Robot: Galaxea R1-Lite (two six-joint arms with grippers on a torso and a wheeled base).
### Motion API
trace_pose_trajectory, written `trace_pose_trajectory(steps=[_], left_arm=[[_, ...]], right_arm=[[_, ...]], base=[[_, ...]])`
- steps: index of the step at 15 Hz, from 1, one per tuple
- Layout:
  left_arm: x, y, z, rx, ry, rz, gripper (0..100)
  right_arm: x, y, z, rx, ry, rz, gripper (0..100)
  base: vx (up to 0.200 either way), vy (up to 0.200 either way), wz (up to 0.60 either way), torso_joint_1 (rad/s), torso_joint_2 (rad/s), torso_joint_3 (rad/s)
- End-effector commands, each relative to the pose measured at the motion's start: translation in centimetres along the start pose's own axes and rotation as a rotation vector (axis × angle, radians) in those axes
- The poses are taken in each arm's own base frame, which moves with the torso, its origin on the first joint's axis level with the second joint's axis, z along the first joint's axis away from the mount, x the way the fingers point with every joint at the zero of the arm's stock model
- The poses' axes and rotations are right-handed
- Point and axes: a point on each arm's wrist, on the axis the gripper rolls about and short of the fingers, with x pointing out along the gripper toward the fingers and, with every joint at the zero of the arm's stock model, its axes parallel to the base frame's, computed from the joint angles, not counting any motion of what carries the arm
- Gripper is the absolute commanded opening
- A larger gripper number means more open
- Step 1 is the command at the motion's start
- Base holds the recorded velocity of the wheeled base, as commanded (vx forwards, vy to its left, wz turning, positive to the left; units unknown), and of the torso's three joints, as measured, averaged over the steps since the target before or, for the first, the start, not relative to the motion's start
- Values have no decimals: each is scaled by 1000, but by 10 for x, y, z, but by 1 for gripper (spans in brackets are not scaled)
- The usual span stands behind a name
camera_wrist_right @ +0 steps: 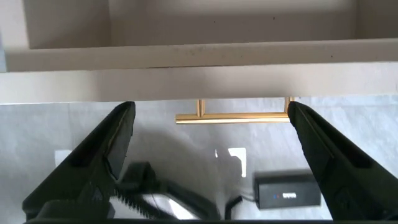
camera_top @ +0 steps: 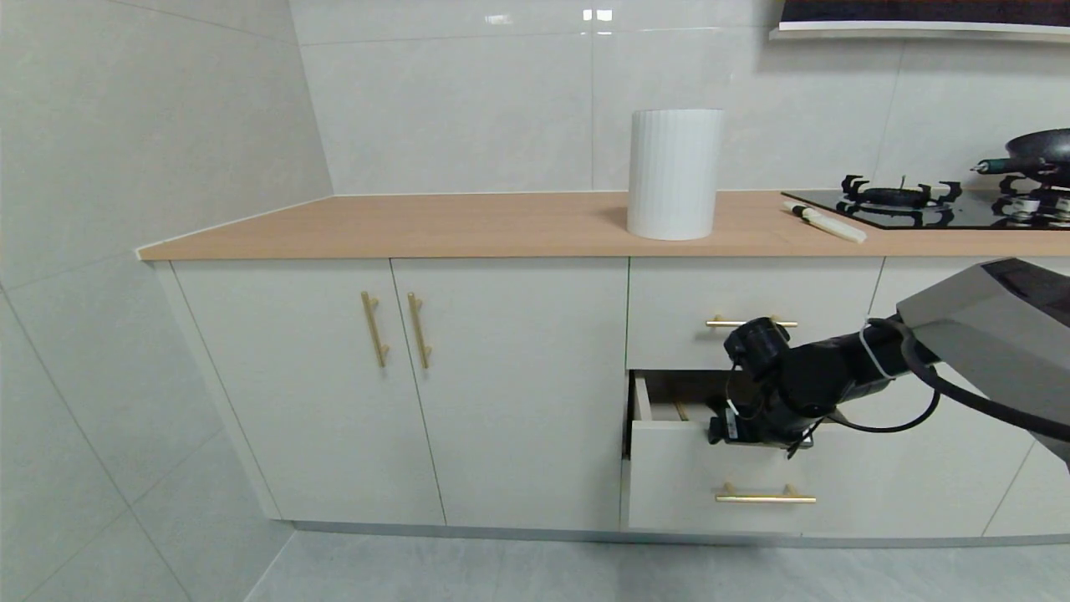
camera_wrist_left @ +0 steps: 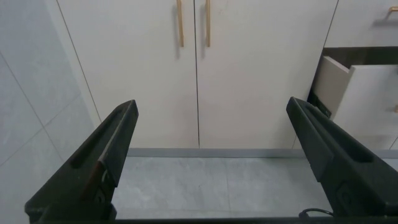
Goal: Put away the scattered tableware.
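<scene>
Kitchen run: tiled walls, wood-tone countertop (camera_top: 468,226), white cabinets with gold bar handles.

- Pale utensil (camera_top: 823,221): lying flat on the countertop, above the open drawer (camera_top: 710,468) and off to its right. One end is at the edge of the black hob (camera_top: 919,213). Nothing is touching it. Too small to say what kind of utensil it is.
- Open drawer: middle of a stack of three, pulled partway out, with its handle (camera_top: 765,497) low on the front panel. Contents can't be made out.
- Right gripper (camera_top: 723,426): at the top edge of the drawer's front panel, arm coming in from the drawer's right. In the right wrist view its fingers are spread wide with nothing between them (camera_wrist_right: 209,112). The drawer front (camera_wrist_right: 199,78) and handle (camera_wrist_right: 233,117) sit just beyond the tips.
- Left gripper (camera_wrist_left: 211,109): jaws wide apart and empty, low near the floor to the left of the drawer. It faces the double cabinet doors (camera_wrist_left: 199,74), with the drawer's side and front (camera_wrist_left: 373,99) in view.
- Closed upper drawer (camera_top: 752,309): directly above the open one.
- White ribbed canister (camera_top: 674,174): upright on the countertop straight above the drawer, well apart from the utensil.
- Dark pan (camera_top: 1041,150): on the far burner, furthest right of the drawer.
</scene>
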Motion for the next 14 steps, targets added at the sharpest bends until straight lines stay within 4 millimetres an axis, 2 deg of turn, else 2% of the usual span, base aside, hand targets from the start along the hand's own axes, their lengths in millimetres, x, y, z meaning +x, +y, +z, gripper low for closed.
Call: trace_pose_trajectory(steps=[1, 7, 14], left_arm=[[0, 0, 0, 0, 1, 0, 100], [0, 0, 0, 0, 1, 0, 100], [0, 0, 0, 0, 1, 0, 100]], right_arm=[[13, -4, 2, 13, 1, -33, 100], [32, -11, 20, 67, -120, -19, 100], [53, -17, 39, 111, -169, -21, 100]], base=[[0, 0, 0, 0, 0, 0], [0, 0, 0, 0, 0, 0], [0, 0, 0, 0, 0, 0]])
